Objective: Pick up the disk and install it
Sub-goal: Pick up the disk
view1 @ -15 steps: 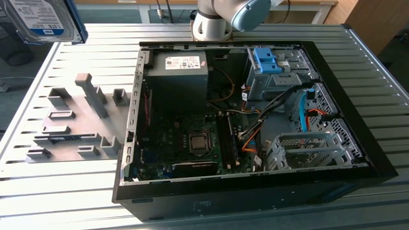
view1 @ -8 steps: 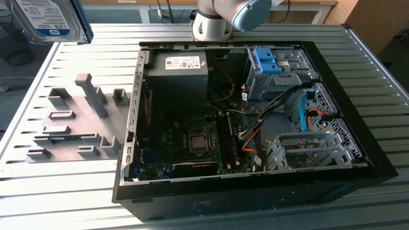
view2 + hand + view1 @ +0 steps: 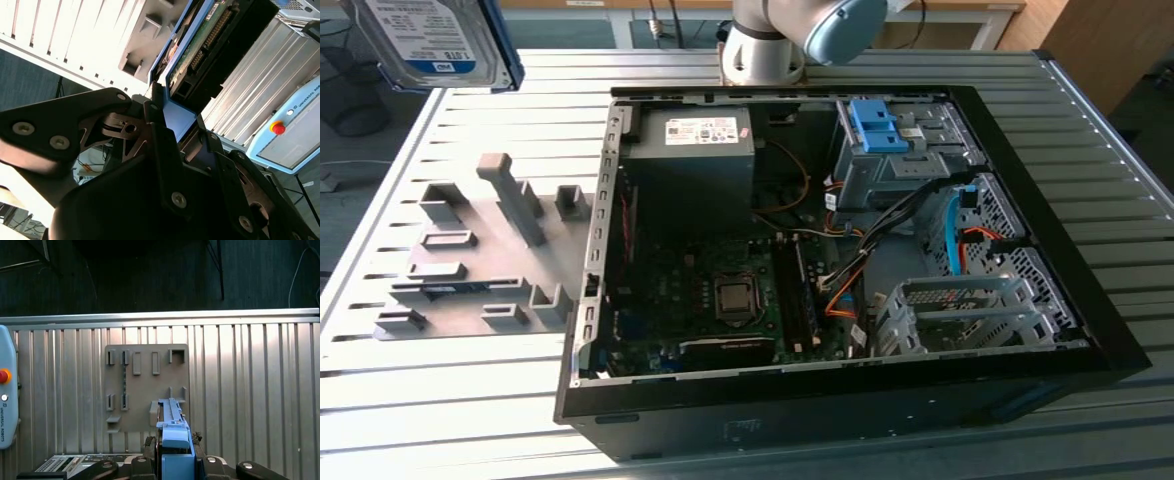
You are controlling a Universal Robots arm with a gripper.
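In the exterior view the disk point(image 3: 434, 40) hangs in the air, label showing, above the far corner of the slatted metal table point(image 3: 454, 420) on the exterior view's left. It is well apart from the open computer case point(image 3: 881, 410) that lies on its side in the middle of the table. Between the two, near the table's edge on the exterior view's left, sits a grey fixture plate point(image 3: 480, 250) with upright pegs and slots. Inside the case I can see the grey power supply point(image 3: 700, 150), a tall blue latch piece point(image 3: 874, 125) and a metal drive cage point(image 3: 961, 310). The arm point(image 3: 787, 40) stands behind the case's far edge.

In the second wrist view the gripper point(image 3: 180, 125) is clamped on the disk. Its dark fingers point(image 3: 162, 145) press on the blue bracket point(image 3: 177, 115) from both sides, and the drive's green circuit board faces the camera. A pale blue teach pendant point(image 3: 290, 125) lies on the table beyond.

In the first wrist view the disk stands edge-on between the fingers, high over the fixture plate.
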